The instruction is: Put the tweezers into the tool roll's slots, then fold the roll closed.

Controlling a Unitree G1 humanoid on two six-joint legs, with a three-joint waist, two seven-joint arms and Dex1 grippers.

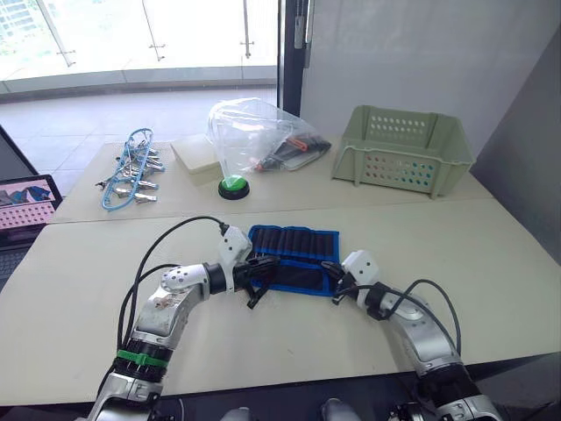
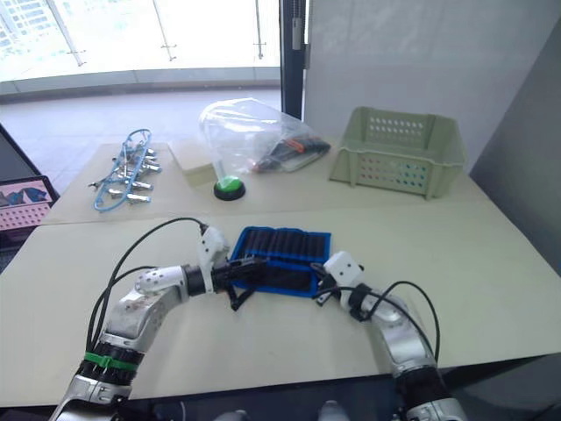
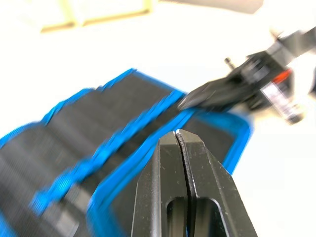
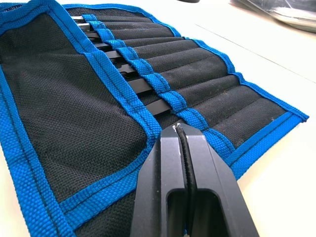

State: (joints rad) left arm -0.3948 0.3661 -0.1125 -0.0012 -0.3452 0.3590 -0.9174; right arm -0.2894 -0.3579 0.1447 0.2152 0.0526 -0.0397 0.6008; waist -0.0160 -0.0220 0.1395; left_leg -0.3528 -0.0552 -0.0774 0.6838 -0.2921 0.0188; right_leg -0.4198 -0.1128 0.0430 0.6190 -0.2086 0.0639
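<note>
The tool roll (image 1: 294, 254) lies open and flat on the table, black with blue edging. In the right wrist view several black tweezers (image 4: 142, 89) sit tucked in the slots (image 4: 197, 74), their ends poking out under the blue band. My left gripper (image 1: 270, 265) is shut, its tips over the roll's left edge. At the roll's right edge my right gripper (image 1: 331, 274) is shut too, above the blue hem of the plain flap (image 4: 74, 123). The left wrist view also shows the right gripper (image 3: 217, 94) across the roll. I see no fabric between either pair of fingers.
Behind the roll stand a green push button (image 1: 233, 186), a clear plastic bag (image 1: 254, 132) with tools, a pale box (image 1: 197, 156) and a green basket (image 1: 401, 149). Silver clamps on blue cord (image 1: 131, 171) lie far left. A screen (image 1: 26, 206) sits off the table's left edge.
</note>
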